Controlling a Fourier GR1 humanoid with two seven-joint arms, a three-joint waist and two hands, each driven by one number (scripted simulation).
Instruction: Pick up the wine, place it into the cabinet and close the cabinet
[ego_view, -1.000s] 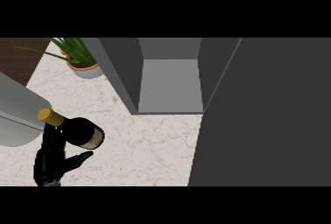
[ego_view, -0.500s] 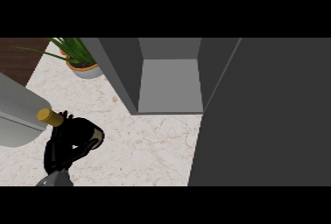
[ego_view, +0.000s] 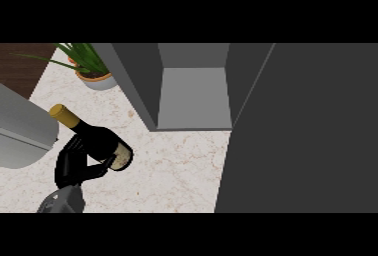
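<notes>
The wine bottle (ego_view: 100, 142) is dark, with a gold cap pointing up-left and a pale label at its lower end. It hangs tilted over the marble counter (ego_view: 170, 175) at the lower left. My left hand (ego_view: 72, 165) is shut on it, fingers curled round the body from below and left. The grey cabinet (ego_view: 193, 95) stands open just right of and beyond the bottle. Its dark door (ego_view: 310, 130) is swung out and fills the right side. My right hand does not show.
A potted green plant (ego_view: 90, 67) stands at the back left beside the cabinet's side wall. A large grey rounded shape (ego_view: 22, 130), an object standing on the counter, fills the left edge next to the bottle's neck. Dark wood shows beyond the counter's far left corner.
My left hand has closed round the bottle. The bottle has risen and shifted a little toward the cabinet, its cap now higher in view.
</notes>
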